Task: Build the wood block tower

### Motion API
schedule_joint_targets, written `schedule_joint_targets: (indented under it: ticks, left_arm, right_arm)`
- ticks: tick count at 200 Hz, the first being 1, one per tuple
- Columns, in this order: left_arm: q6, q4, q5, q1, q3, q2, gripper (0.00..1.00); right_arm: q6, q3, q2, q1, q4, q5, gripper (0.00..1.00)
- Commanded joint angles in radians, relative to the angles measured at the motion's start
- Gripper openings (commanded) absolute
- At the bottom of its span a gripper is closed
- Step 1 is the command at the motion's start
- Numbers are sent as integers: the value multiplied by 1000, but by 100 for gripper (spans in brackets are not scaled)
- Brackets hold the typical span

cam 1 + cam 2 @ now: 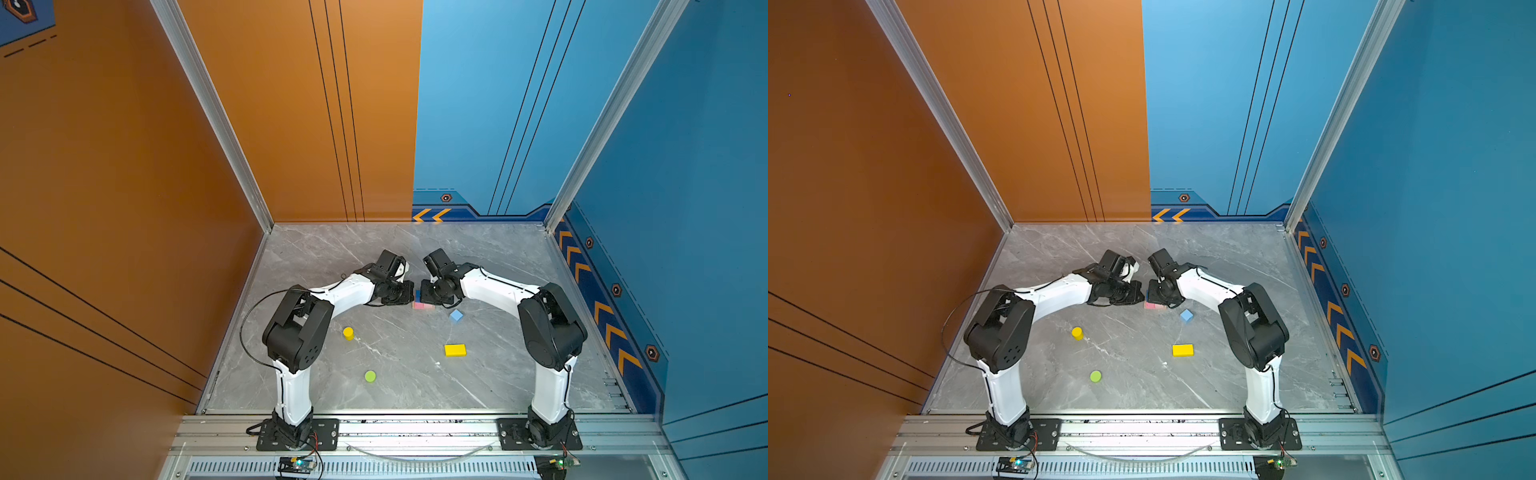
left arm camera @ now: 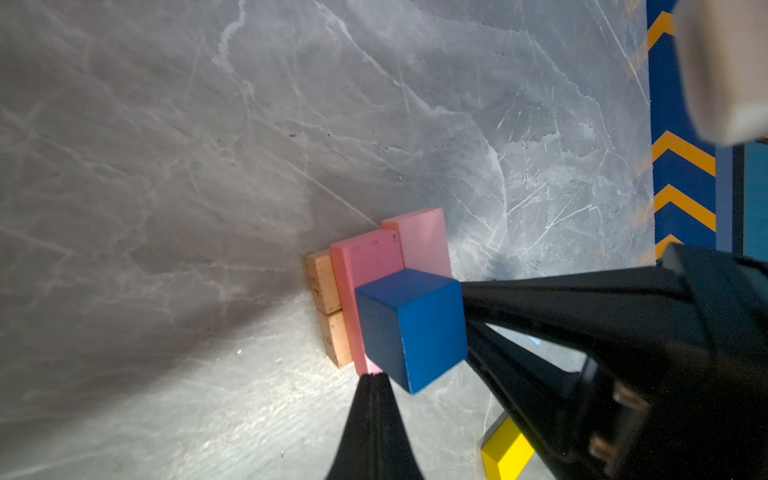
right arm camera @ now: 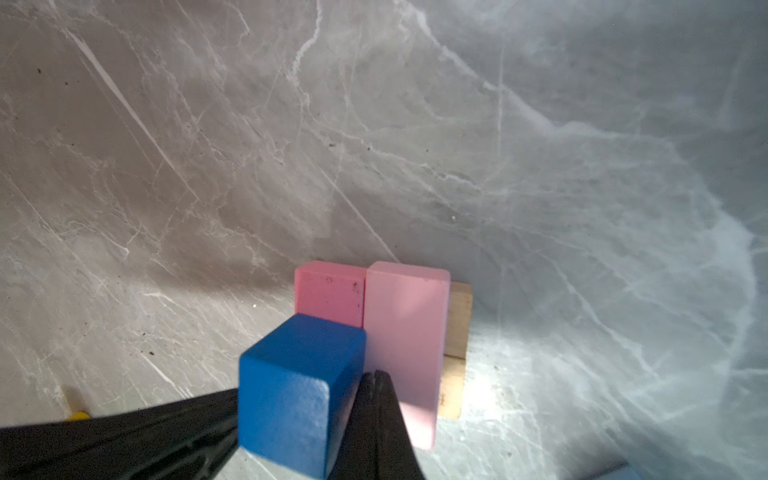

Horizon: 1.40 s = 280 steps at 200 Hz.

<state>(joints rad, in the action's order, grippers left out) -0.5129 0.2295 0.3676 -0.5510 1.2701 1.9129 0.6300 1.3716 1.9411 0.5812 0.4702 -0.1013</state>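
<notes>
Counter point(image 1: 399, 257): grey marbled, carrying every block.
Tower point(image 2: 390, 299): mid-counter, between both claws; two tan planks point(image 2: 323, 282) lowest, two pink bars point(image 3: 332, 295) laid across them, dark-blue cube point(image 3: 299, 386) on top.
Left claw point(image 2: 372, 377): clenched, empty, tip against one side of the dark-blue cube.
Right claw point(image 3: 376, 374): clenched, empty, tip against the opposite side.
Yellow brick point(image 1: 455, 350): flat, well apart from the tower, on the right.
Light-blue cube point(image 1: 456, 316): near the tower, on the right.
Yellow cylinder point(image 1: 348, 333): upright, on the left.
Lime-green cylinder point(image 1: 370, 376): upright, closest to the arm bases.
</notes>
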Motion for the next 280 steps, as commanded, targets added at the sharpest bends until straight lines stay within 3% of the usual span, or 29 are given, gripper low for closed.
schedule_joint_targets:
  ticks: [1,280]
  left_arm:
    - [21,21,-18,-6,-14,-40,0]
    - [29,36,-22,11,40,29,0]
  right_arm:
    - [14,28,8,-5,-16,27,2]
    - [25,-66,-108,-24,-12,73,2]
